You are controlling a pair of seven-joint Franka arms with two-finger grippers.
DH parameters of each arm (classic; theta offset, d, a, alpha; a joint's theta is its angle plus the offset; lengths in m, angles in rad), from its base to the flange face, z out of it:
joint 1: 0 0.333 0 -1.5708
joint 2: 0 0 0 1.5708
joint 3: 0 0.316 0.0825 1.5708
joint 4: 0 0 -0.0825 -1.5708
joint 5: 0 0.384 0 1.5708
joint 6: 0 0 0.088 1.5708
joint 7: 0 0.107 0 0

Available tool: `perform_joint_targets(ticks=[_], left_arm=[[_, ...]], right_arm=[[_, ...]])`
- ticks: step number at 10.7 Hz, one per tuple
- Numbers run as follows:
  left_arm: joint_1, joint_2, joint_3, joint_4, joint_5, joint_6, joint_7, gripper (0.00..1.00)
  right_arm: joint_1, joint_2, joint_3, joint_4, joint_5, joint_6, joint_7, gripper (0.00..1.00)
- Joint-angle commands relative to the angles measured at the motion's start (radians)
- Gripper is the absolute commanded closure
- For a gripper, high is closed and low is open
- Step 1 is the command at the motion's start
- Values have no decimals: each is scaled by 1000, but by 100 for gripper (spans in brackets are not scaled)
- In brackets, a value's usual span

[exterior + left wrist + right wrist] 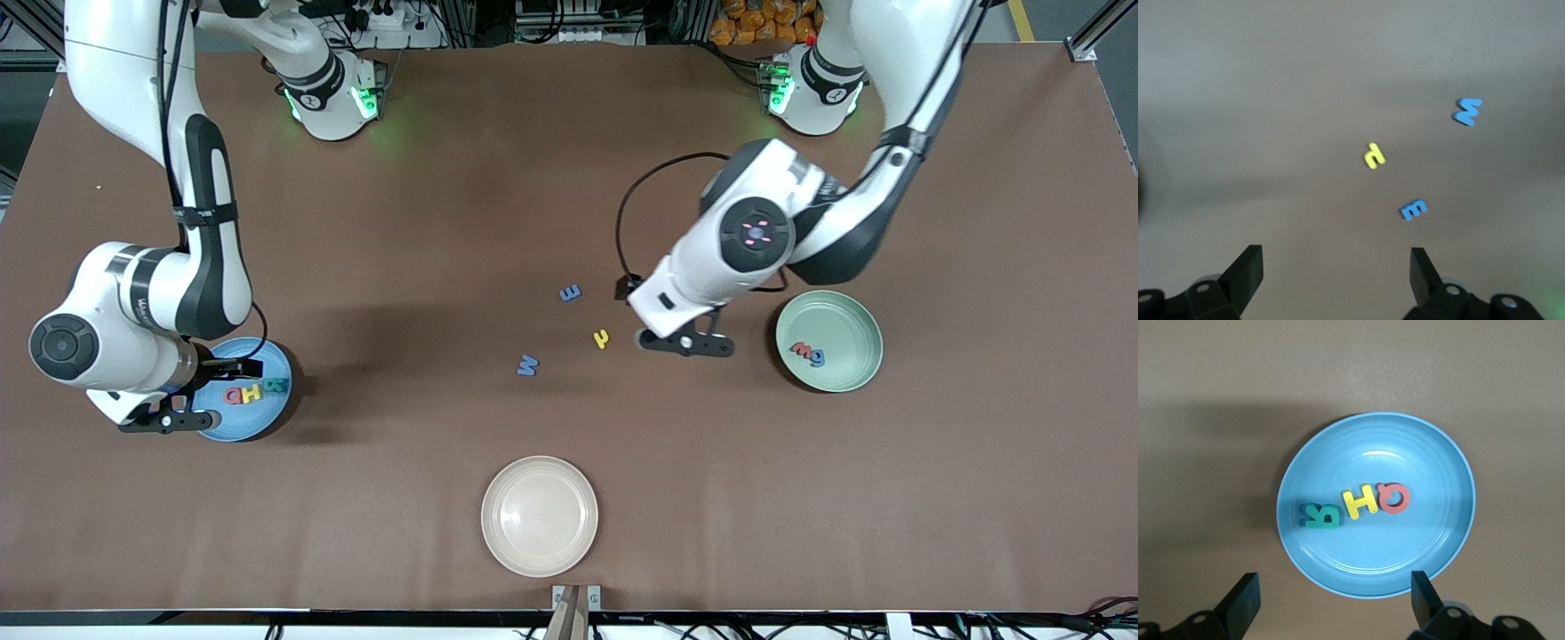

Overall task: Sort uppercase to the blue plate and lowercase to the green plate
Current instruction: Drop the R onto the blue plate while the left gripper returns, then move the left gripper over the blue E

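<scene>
We see the right gripper (1331,603) spread and empty over the blue plate (1441,540), which holds three capitals. The left gripper (1337,277), also spread, hangs over the brown table (569,178) beside the green plate (867,356).

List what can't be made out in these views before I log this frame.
- Blue plate: in the front view the right arm covers part of its rim.
- Letters in the green plate: in the front view, a red one and a blue-grey one, too small to read; neither wrist view shows them.
- Left wrist view: blurred, so the yellow letter has soft edges.
- Cream plate: in the front view only.
</scene>
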Motion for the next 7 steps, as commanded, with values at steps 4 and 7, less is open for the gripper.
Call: perform_joint_targets(ticks=[4, 7], left_arm=[[-146, 83, -34, -12, 196, 107, -87, 2], [-123, 137, -142, -35, 315, 161, -46, 1]], right_arm=[[-6, -2, 3, -1, 11, -21, -3, 0], [-22, -2, 5, -4, 14, -27, -10, 0]])
